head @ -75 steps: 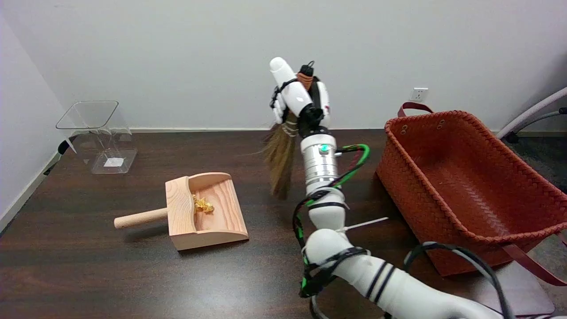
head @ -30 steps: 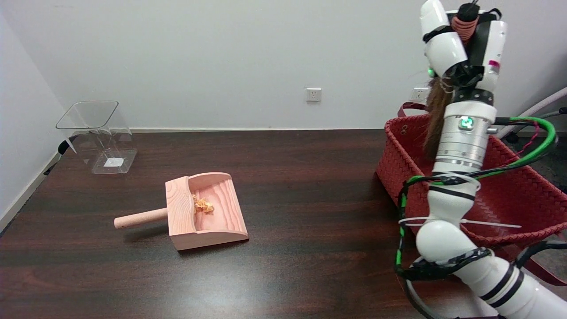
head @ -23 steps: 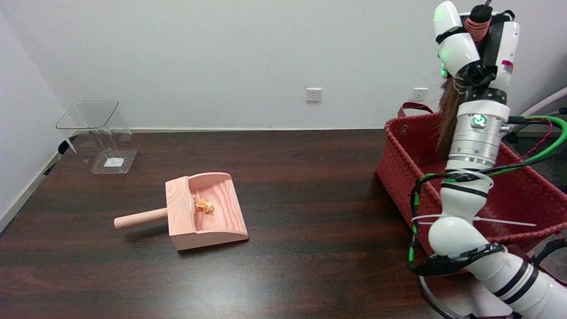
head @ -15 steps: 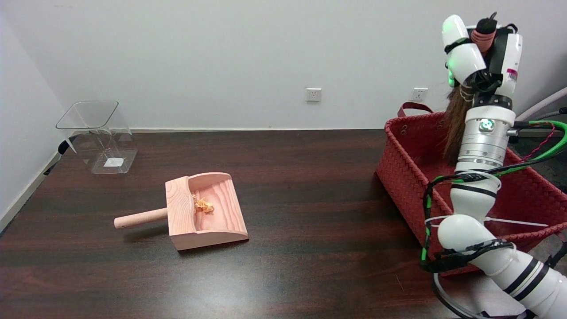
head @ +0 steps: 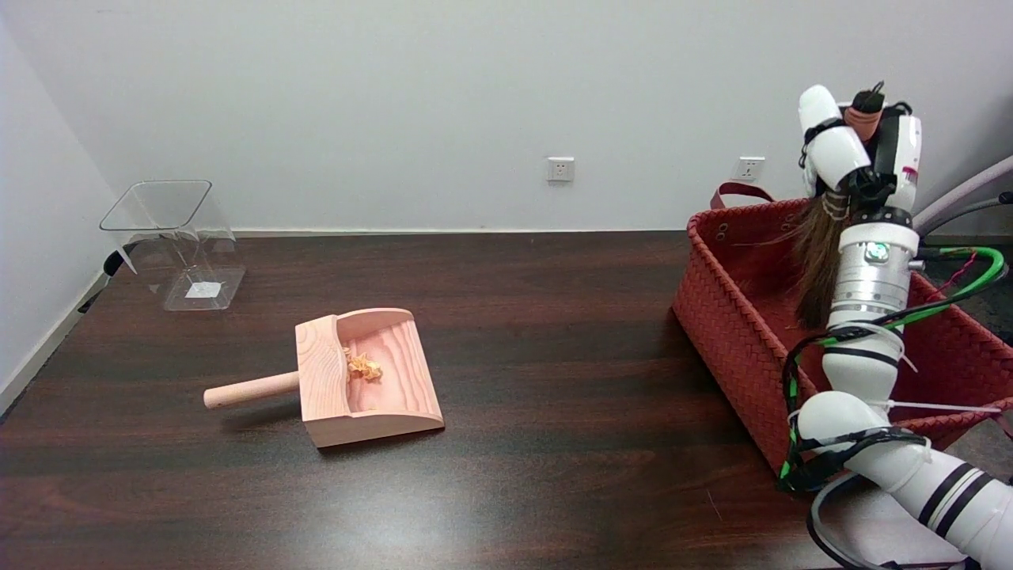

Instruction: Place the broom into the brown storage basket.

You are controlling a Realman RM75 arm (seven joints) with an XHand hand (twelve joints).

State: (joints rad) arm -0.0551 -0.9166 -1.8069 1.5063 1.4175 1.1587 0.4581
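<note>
Your right hand [head: 861,150] is wrapped around the broom [head: 819,253] near its top, so the orange handle tip pokes up out of your fingers and the brown bristles hang straight down. The broom is upright over the brown storage basket [head: 732,317], and the bristle tips reach down inside it, below its woven rim — you cannot tell if they touch the bottom. The basket sits at the right edge of the desk [head: 554,372], with a strap handle at its back. Your arm comes in from the lower right corner and stands up in front of the basket. Well away, near the middle of the desk toward the left, lies a wooden dustpan [head: 356,380] with a few yellow scraps [head: 364,366] in it — its round handle points left. A clear plastic container [head: 178,241] stands at the far left corner.
</note>
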